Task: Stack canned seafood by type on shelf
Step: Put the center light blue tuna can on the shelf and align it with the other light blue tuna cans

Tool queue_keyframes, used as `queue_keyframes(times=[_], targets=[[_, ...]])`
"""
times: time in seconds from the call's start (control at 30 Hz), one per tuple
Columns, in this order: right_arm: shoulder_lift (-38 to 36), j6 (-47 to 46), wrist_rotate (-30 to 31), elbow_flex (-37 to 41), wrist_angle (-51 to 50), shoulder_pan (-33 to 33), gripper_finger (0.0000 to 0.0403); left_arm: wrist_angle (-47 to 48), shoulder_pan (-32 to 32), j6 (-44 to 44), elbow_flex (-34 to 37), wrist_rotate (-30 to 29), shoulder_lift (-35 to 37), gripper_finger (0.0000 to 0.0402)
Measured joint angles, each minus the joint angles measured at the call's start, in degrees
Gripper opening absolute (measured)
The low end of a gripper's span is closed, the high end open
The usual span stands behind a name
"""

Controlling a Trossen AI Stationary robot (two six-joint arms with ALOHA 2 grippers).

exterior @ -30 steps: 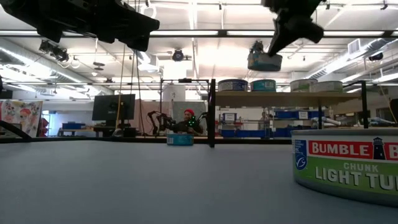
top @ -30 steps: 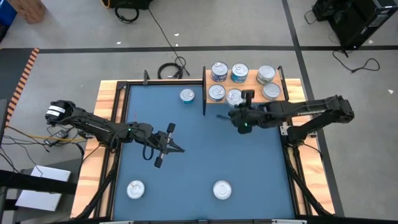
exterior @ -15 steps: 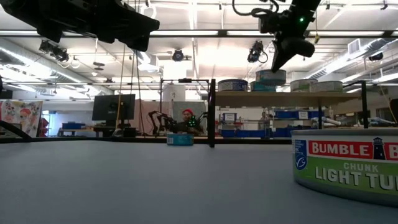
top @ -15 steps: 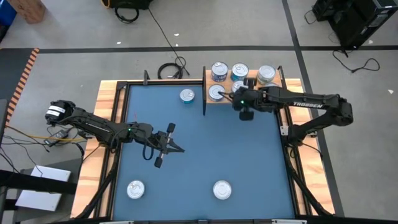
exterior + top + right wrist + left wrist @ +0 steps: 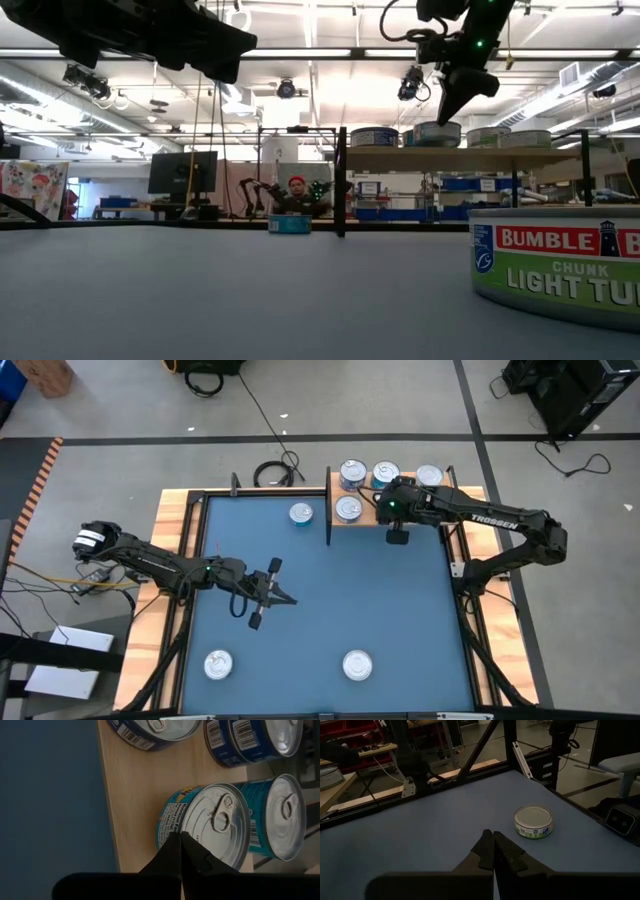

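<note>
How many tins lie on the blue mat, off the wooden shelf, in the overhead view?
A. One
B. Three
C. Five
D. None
B: three tins sit on the blue mat, one near the shelf at the far side and two at the near edge.

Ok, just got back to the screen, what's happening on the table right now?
The right hand hangs over the front edge of the light wooden shelf with black posts, shut on the rim of a teal-labelled round tin with a silver pull-tab top. Several more tins sit on the shelf. The left hand, shut and empty, hangs over the middle of the blue mat. Three tins sit on the mat: one near the shelf and two at the near edge.
</note>
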State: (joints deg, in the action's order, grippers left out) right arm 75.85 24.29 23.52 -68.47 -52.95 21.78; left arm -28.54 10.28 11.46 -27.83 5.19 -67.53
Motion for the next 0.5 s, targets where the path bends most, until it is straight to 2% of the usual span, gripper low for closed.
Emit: queue_keyframes(times=[0.23, 0.5], targets=[[0.0, -0.53, -3.1, 0.0, -1.17, 1.99, 0.0, 0.16, -0.02, 0.0, 0.02, -0.15, 0.0, 0.0002], [0.0, -0.68, -3.9, 0.0, -1.31, 2.32, 0.0, 0.16, -0.02, 0.02, 0.0, -1.51, 0.0, 0.0002]])
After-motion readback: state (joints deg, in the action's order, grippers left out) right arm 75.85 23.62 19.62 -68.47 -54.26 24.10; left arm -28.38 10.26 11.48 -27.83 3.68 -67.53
